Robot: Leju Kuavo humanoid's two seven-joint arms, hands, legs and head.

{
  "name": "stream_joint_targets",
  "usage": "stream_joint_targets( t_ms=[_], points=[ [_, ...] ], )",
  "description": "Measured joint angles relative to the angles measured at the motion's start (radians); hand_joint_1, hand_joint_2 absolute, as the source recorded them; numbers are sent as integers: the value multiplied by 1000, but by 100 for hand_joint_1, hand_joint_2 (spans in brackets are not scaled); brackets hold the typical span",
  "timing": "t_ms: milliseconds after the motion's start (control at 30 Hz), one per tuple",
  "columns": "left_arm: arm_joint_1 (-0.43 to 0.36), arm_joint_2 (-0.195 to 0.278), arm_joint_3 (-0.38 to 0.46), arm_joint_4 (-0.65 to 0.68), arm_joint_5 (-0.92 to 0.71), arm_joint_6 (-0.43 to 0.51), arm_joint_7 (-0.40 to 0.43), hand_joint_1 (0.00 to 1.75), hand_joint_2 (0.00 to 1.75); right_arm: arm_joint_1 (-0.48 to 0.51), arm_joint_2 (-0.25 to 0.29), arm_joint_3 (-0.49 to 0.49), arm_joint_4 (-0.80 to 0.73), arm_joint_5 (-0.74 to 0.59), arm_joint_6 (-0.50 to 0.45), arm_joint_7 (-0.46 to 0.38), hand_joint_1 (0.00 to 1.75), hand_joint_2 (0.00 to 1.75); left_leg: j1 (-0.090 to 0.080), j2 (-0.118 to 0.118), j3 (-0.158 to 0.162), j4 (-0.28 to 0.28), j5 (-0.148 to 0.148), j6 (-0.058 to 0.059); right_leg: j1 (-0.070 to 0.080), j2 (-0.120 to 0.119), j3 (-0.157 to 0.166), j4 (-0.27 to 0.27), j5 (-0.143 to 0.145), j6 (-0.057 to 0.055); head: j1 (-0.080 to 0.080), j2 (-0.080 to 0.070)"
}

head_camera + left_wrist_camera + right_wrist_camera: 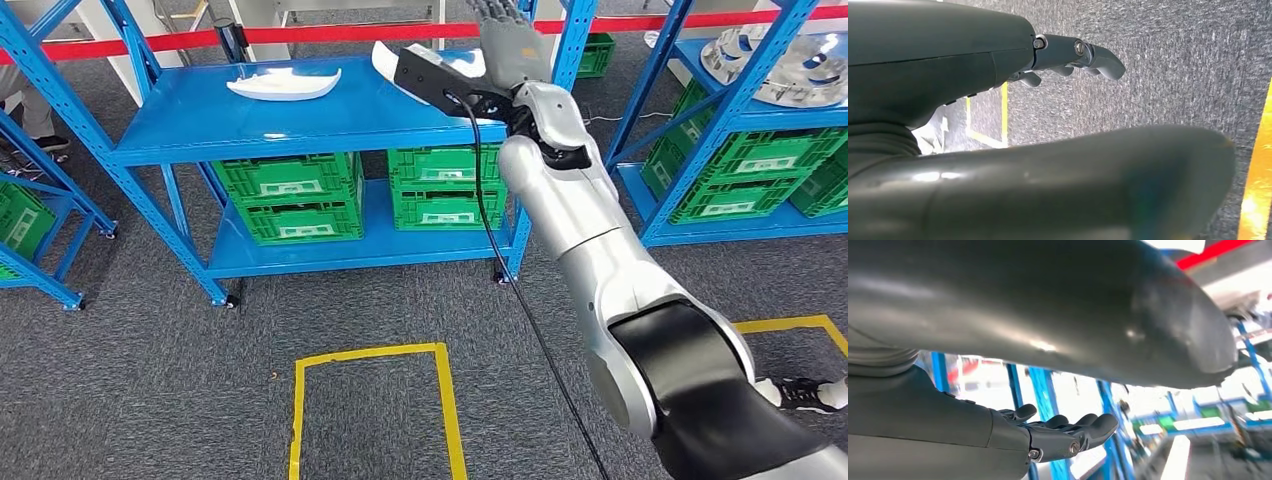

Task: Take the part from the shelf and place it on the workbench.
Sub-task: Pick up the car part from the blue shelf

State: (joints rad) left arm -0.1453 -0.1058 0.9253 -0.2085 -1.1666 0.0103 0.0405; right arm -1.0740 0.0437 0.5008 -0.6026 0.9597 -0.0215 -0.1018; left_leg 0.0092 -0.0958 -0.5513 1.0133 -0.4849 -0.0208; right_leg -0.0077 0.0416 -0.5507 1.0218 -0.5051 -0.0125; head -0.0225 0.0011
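Robot hand (512, 40), right, raised open and empty above two white parts (283, 85) on shelf (300, 125).

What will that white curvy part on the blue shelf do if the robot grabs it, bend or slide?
The white part looks like thin, glossy moulded shell, so it is probably stiff and fairly light. Its smooth surface might slip in the right hand. Its curved underside on the blue shelf suggests it could rock when pushed.

My right arm (600, 250) crosses the blue shelf's (250, 120) right end, hiding one white part (385, 60). Shelf top around the other part (283, 85) lies bare; blue uprights (150, 60) flank it.
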Motion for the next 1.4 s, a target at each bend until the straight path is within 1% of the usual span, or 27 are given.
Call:
stream_joint_targets(
  t_ms=[167, 333, 400, 467, 500, 533, 600, 633, 667, 700, 767, 800, 833, 867, 933, 1000, 1033, 1067, 1133, 1167, 1200, 1233, 1267, 1300, 1333, 1367, 1400],
  points=[
    [-18, -19, 17, 12, -77, 0, 0, 0, 0, -45, -2, 124, -37, 55, 15, 23, 0, 0, 0, 1, 0, 1, 0, 0, 0, 2, 0, 0, 1, 1, 0, 0],
    [-28, -28, 24, 18, -110, 0, -13, 0, 0, -56, -8, 173, -49, 63, 10, 45, 0, 0, 0, 1, -1, 2, 0, 0, 0, 2, 0, 0, 1, 2, 0, 0],
    [-31, -27, 27, 19, -111, 0, -18, 0, 0, -55, -12, 182, -49, 61, 0, 47, 0, 0, -2, 3, -1, 2, 1, 8, -3, 4, 1, -7, 6, 9, 0, 0],
    [-33, -28, 31, 19, -109, 0, -21, 0, 0, -53, -16, 187, -49, 58, -11, 47, 0, 0, 3, 10, 11, -22, 13, 21, -2, 1, 2, -15, 9, 18, 0, 0],
    [-34, -29, 32, 19, -106, 0, -21, 0, 0, -53, -18, 190, -49, 57, -16, 45, 0, 0, 7, 16, 18, -39, 21, 27, 0, -6, -6, -2, 2, 21, 0, 0],
    [-33, -29, 34, 19, -103, 0, -22, 0, 0, -52, -20, 193, -48, 54, -20, 43, 0, 0, 12, 21, 23, -52, 28, 30, 1, -14, -26, 33, -16, 25, 1, 0],
    [-31, -29, 40, 19, -99, 0, -23, 0, 0, -46, -22, 201, -43, 50, -27, 41, 0, 0, 16, 29, 25, -59, 30, 31, -5, -25, -99, 157, -64, 36, 1, 0],
    [-29, -28, 42, 20, -98, 0, -23, 0, 0, -40, -23, 204, -39, 48, -29, 41, 0, 0, 18, 32, 25, -58, 28, 29, -10, -26, -136, 214, -77, 42, 1, 0],
    [-27, -28, 44, 20, -98, 0, -24, 0, 0, -33, -24, 205, -35, 46, -29, 41, 0, 0, 22, 33, 25, -55, 24, 24, -16, -27, -158, 243, -72, 49, 1, 0],
    [-26, -28, 46, 21, -98, 0, -24, 0, 0, -29, -25, 205, -32, 45, -29, 41, 0, 0, 27, 33, 25, -51, 19, 18, -23, -28, -163, 233, -48, 56, 1, 0],
    [-23, -28, 48, 22, -96, 0, -24, 0, 0, -25, -27, 206, -27, 43, -29, 41, 0, 0, 39, 31, 23, -32, -1, -2, -36, -26, -118, 118, 23, 74, 1, 0],
    [-23, -26, 50, 22, -95, 0, -26, 0, 0, -26, -26, 208, -23, 42, -26, 39, 0, 0, 41, 31, 18, -18, -14, -13, -40, -20, -93, 63, 41, 77, 2, 0],
    [-23, -25, 52, 22, -93, 0, -28, 0, 0, -26, -23, 212, -18, 41, -24, 36, 0, 0, 42, 30, 13, -9, -26, -22, -41, -16, -76, 30, 46, 73, 1, 0],
    [-22, -24, 54, 22, -90, 0, -31, 0, 0, -24, -21, 216, -11, 39, -22, 31, 0, 0, 42, 29, 10, -4, -35, -30, -39, -12, -70, 22, 35, 63, 0, 0],
    [-19, -25, 60, 22, -82, -1, -36, 0, 0, -21, -13, 223, 1, 37, -23, 21, 0, 0, 43, 26, 15, -8, -44, -40, -35, -14, -68, 32, 21, 36, -2, 0],
    [-15, -27, 65, 23, -77, -1, -43, 0, 0, -20, -3, 226, 11, 36, -30, 16, 0, 0, 43, 46, 13, 14, -52, -46, -34, -19, -56, 33, 10, 17, -4, 0],
    [-15, -27, 67, 23, -77, -2, -47, 0, 0, -19, 1, 229, 15, 35, -34, 15, 0, 0, 41, 63, -8, 55, -63, -46, -34, -22, -45, 32, 4, 10, -5, 0],
    [-15, -28, 68, 23, -77, -2, -50, 0, 0, -17, 3, 234, 20, 35, -38, 14, 0, 0, 37, 80, -46, 118, -79, -44, -31, -27, -34, 30, -4, 3, -6, 0],
    [-14, -29, 70, 23, -78, -2, -52, 0, 0, -7, 4, 245, 31, 35, -43, 14, 0, 0, 30, 91, -150, 261, -106, -37, -25, -36, -9, 26, -22, -5, -6, 0],
    [-12, -29, 71, 23, -80, -2, -52, 0, 0, 0, 4, 249, 35, 35, -44, 12, 0, 0, 26, 92, -192, 301, -98, -31, -21, -39, 5, 26, -33, -7, -6, 0],
    [-10, -30, 71, 23, -81, -2, -51, 0, 0, 6, 4, 252, 39, 34, -44, 10, 0, 0, 22, 92, -217, 303, -66, -24, -19, -41, 20, 25, -46, -7, -6, 0],
    [-8, -30, 71, 23, -82, -2, -51, 0, 0, 9, 4, 255, 42, 32, -45, 8, 0, 0, 18, 92, -222, 265, -15, -15, -17, -43, 37, 25, -59, -6, -6, 0],
    [-7, -30, 71, 23, -83, -2, -50, 0, 0, 10, 5, 257, 44, 30, -45, 6, 0, 0, 12, 93, -212, 197, 48, -5, -16, -44, 57, 23, -74, -5, -6, 0],
    [-5, -30, 71, 24, -83, -2, -50, 0, 0, 11, 4, 261, 46, 28, -45, 5, 0, 0, 4, 95, -194, 138, 93, 4, -14, -46, 72, 18, -87, -1, -6, 0],
    [-3, -30, 71, 24, -83, -2, -51, 0, 0, 11, 4, 265, 48, 27, -46, 5, 0, 0, -2, 98, -174, 87, 117, 11, -12, -46, 85, 12, -98, 3, -6, 0],
    [-3, -31, 71, 25, -83, -2, -51, 0, 0, 12, 4, 269, 50, 26, -46, 5, 0, 0, -7, 99, -158, 56, 119, 15, -10, -47, 94, 5, -105, 8, -7, 0],
    [-3, -31, 72, 25, -83, -2, -51, 0, 0, 13, 4, 272, 52, 25, -46, 5, 0, 0, -10, 100, -148, 47, 105, 18, -9, -47, 100, -3, -106, 15, -7, 0]
  ],
)
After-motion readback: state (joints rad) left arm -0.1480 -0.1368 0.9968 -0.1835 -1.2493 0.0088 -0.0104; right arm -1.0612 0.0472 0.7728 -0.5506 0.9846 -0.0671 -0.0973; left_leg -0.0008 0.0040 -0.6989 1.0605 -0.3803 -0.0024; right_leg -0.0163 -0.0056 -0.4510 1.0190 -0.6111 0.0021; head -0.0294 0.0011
